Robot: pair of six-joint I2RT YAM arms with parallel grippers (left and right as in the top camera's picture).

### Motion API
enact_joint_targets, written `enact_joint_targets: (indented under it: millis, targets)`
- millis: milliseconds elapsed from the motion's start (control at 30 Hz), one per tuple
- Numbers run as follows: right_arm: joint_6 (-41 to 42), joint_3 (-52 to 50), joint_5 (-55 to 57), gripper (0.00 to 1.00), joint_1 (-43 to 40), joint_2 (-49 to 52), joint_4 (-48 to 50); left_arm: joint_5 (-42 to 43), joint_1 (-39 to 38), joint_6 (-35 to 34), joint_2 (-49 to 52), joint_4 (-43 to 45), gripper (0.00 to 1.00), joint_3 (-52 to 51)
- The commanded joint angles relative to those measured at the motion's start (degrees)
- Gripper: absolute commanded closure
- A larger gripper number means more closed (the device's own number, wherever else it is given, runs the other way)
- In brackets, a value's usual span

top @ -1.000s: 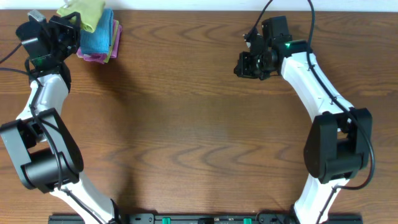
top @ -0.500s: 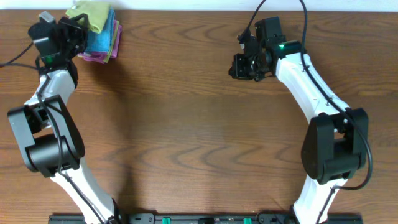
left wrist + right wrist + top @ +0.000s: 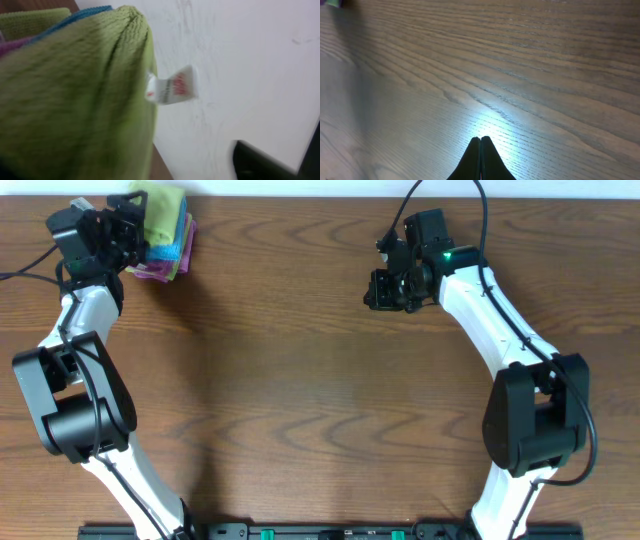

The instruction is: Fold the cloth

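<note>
A green cloth [image 3: 165, 207] lies folded on top of a stack of blue [image 3: 172, 248] and pink [image 3: 152, 270] cloths at the table's far left corner. My left gripper [image 3: 128, 230] is right beside the stack, open. In the left wrist view the green cloth [image 3: 75, 100] fills the left side, with its white tag [image 3: 172, 90] sticking out. One dark finger [image 3: 270, 162] shows far to the right; the other is hidden behind the cloth. My right gripper [image 3: 385, 288] hovers over bare wood at the back right, shut and empty, fingertips pressed together [image 3: 480, 138].
A white wall [image 3: 240, 65] rises just behind the table's far edge [image 3: 300, 194]. Bare brown wood [image 3: 300, 380] spans the middle and front. Both arm bases [image 3: 320, 530] sit at the near edge.
My left gripper has opened and let go of the green cloth, which now rests on the stack. The right arm has drifted slightly left, still shut.
</note>
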Motion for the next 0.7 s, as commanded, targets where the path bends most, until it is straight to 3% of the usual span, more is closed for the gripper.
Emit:
enact_joint_targets:
  millis: [0,433,667]
  targets:
    - [-0.8,0.5,-0.6,0.99,0.4,-0.5,-0.2,0.6,1.1,-2.1,0.5,0.1,0.05,1.2]
    - [-0.8,0.5,-0.7,0.99,0.4,-0.5,0.4,12.1,9.0,-8.1,0.4,-0.5,0.04,1.2]
    - [-0.8,0.5,-0.7,0.98,0.4,-0.5,0.9,19.1,14.0,-7.0,-0.8,-7.0,0.04,1.2]
